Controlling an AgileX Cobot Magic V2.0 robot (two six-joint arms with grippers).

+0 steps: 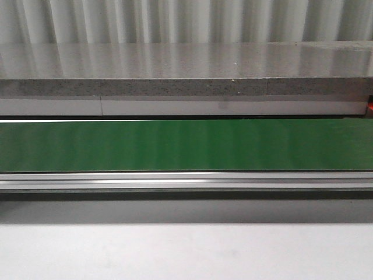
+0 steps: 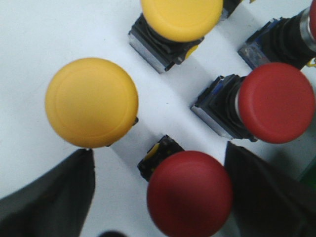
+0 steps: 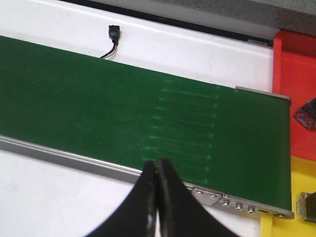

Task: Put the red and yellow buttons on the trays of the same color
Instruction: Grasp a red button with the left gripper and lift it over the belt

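In the left wrist view several mushroom-head buttons lie on a white surface. A red button [image 2: 190,193] sits between the open fingers of my left gripper [image 2: 158,197], nearer the right finger, with its black base [image 2: 157,154] pointing away. A yellow button [image 2: 91,102] stands beside it, another yellow button [image 2: 181,17] lies farther off, and a second red button [image 2: 276,102] lies on its side. My right gripper [image 3: 157,170] is shut and empty over the green conveyor belt's [image 3: 98,98] near edge. A red tray [image 3: 296,74] and a yellow tray [image 3: 296,197] sit past the belt's end. No gripper shows in the front view.
The front view shows the green belt [image 1: 186,144], its metal rail [image 1: 186,181], and a grey ledge [image 1: 186,64] behind. A small black connector with wires [image 3: 114,34] lies beyond the belt. A dark part [image 3: 307,113] rests in the red tray; another part [image 3: 307,205] rests in the yellow tray.
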